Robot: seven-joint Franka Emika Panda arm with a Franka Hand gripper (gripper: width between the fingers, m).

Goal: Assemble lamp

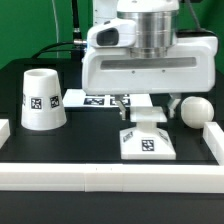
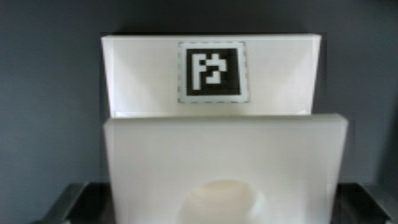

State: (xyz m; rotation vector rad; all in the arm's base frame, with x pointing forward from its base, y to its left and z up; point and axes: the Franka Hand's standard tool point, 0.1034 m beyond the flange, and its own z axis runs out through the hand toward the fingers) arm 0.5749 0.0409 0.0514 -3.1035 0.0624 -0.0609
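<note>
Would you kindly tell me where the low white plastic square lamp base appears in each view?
Exterior view: the low white plastic square base sits at lower centre.
Wrist view: it fills most of the picture.
Shared landmark: the black-and-white square tag on it.

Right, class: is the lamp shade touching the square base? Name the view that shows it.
Apart. The exterior view shows a strip of bare black table between the shade and the base.
</note>
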